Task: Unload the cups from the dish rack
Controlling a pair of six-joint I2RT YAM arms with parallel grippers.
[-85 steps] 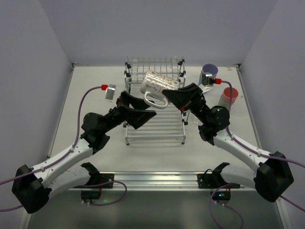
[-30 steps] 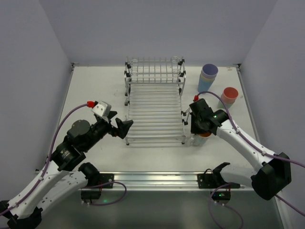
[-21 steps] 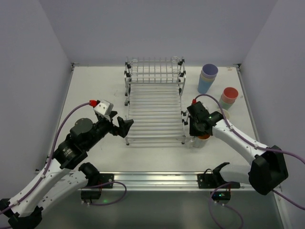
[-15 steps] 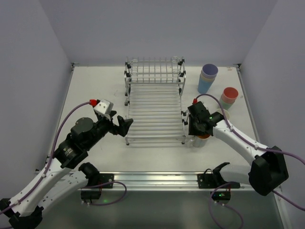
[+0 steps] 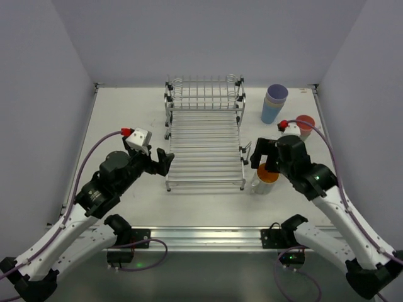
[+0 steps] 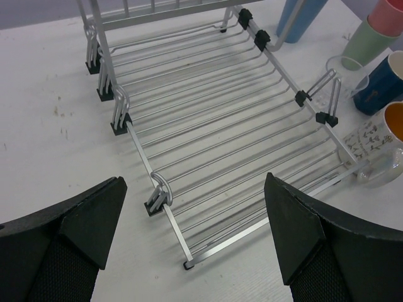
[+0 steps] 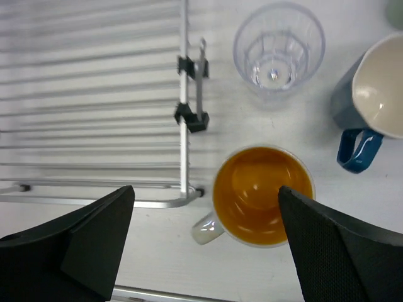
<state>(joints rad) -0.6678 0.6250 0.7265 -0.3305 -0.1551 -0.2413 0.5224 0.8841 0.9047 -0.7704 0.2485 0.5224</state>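
- Table (image 5: 126, 119): white top, carries everything below.
- Dish rack (image 5: 204, 148): chrome wire, long slatted tray with the raised looped tier at the far end; stands mid-table between the two arms.
- Left gripper (image 6: 194, 182): hovers over the rack's near left corner, jaws spread wide, nothing between them.
- Right gripper (image 7: 206, 189): hangs just right of the rack, above the patterned mug, jaws wide apart, holding nothing.
- Cups, all upright on the table right of the rack:
  - dark-blue mug (image 7: 371, 110) (pale inside);
  - patterned mug (image 7: 262, 195), orange inside, just beside the rack's near right corner;
  - light blue and lavender tumbler stack (image 5: 274, 104), far right of the rack;
  - pink-on-green tumblers (image 6: 381, 28);
  - clear tumbler (image 7: 279, 49), near the rack's side rail.
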